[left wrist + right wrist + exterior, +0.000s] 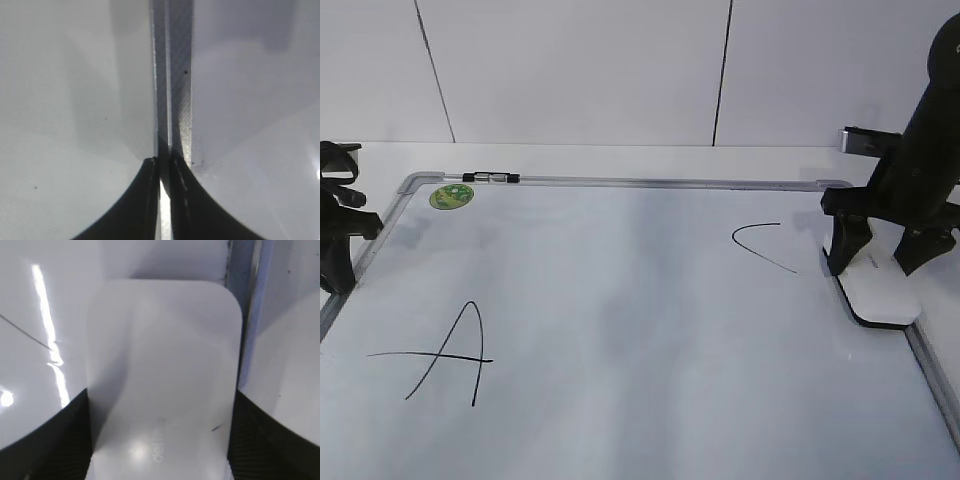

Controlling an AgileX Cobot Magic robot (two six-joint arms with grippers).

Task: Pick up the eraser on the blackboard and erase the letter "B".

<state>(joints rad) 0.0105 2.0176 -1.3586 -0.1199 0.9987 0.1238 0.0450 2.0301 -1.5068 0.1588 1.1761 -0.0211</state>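
Note:
The blackboard [620, 300] is a white board with a silver-grey frame and a round green sticker [451, 196]. A slanted black "A" [450, 352] is at its left and an open "C" [760, 245] at its right. No letter "B" shows between them or anywhere in view. The white eraser [880, 295] is held at the board's right edge, also in the right wrist view [162, 370]. My right gripper [875, 262] straddles it, with its fingers against both long sides [160, 440]. My left gripper [164, 162] is shut and empty over the board's left frame [172, 75].
A white table top [620, 160] runs behind the board, with a white panelled wall beyond. A small black and silver clip [490, 178] sits on the top frame near the sticker. The left arm [335, 235] rests beside the board's left edge.

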